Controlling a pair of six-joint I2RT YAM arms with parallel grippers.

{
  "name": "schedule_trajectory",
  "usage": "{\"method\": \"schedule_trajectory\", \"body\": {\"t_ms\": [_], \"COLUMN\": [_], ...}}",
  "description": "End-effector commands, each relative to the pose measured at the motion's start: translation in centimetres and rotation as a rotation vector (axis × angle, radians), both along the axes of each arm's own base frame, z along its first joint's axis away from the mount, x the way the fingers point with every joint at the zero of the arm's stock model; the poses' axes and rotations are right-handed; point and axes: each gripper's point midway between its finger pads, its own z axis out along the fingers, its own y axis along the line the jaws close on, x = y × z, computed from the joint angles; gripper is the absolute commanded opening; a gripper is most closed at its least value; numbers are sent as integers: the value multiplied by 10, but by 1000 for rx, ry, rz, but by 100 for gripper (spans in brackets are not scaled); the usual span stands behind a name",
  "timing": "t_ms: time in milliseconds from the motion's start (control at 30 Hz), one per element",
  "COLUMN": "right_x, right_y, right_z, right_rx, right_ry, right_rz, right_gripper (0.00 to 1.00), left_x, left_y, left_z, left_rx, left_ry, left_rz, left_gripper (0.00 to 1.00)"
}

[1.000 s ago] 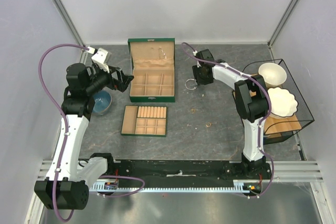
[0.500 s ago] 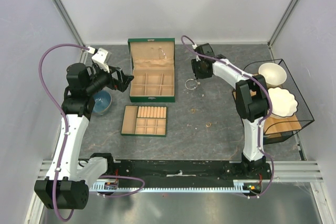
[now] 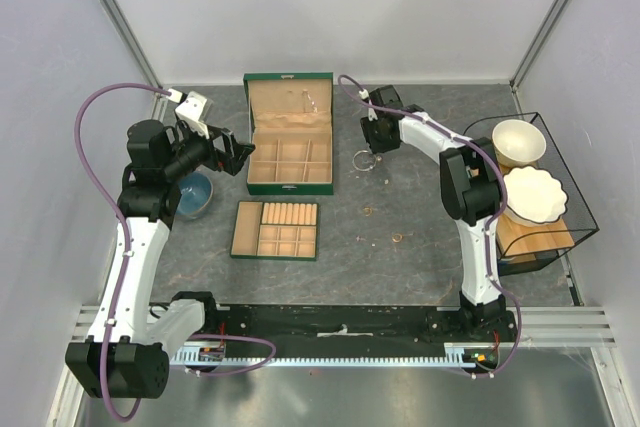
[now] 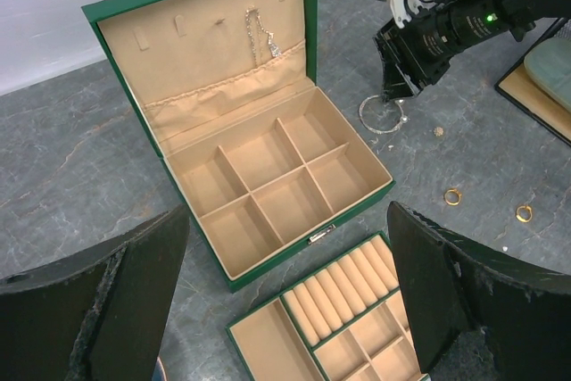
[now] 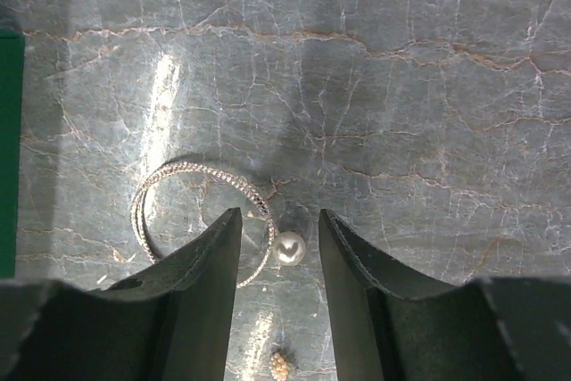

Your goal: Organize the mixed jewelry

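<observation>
A thin silver bangle [image 3: 364, 159] lies on the grey table right of the green box [image 3: 290, 188]. In the right wrist view the bangle [image 5: 192, 168] lies next to a pearl bead [image 5: 289, 247] and a tiny gold piece [image 5: 281, 363]. My right gripper [image 5: 278, 216] is open just above them, its jaws on either side of the bangle's right edge and the pearl. It also shows from above [image 3: 372, 147]. Two gold rings [image 4: 452, 195] [image 4: 524, 213] lie nearer the front. My left gripper [image 4: 285, 211] is open and empty, hovering over the box's front left.
The green box [image 4: 294, 260] stands open with a chain [image 4: 259, 33] hanging in its lid. A tan compartmented tray [image 3: 275, 230] lies in front of it. A blue bowl [image 3: 195, 193] sits at left. A wire rack [image 3: 570, 237] at right holds white dishes [image 3: 518, 140].
My right gripper has shifted a little to the left and back, staying over the bangle. The left arm has not moved.
</observation>
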Motion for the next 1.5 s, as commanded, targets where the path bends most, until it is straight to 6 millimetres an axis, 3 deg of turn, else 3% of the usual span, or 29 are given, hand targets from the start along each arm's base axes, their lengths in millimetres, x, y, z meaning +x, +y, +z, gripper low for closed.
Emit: {"method": "schedule_trajectory", "body": {"t_ms": [0, 867, 1233, 1367, 1467], "right_x": [15, 7, -1, -1, 1], "right_y": [5, 12, 8, 7, 7], "right_z": [15, -6, -13, -5, 9], "right_rx": [0, -22, -37, -38, -36], "right_ry": [-52, 3, 30, 23, 7], "right_rz": [66, 216, 224, 217, 216], "right_gripper": [48, 40, 15, 2, 0], "left_x": [3, 3, 2, 2, 2], "left_y": [-1, 0, 1, 1, 1], "left_z": [7, 3, 2, 2, 1], "left_rx": [27, 33, 39, 37, 39], "left_ry": [-52, -48, -47, -47, -46], "left_rz": [-24, -21, -18, -17, -14], "left_gripper": [99, 99, 99, 99, 99]}}
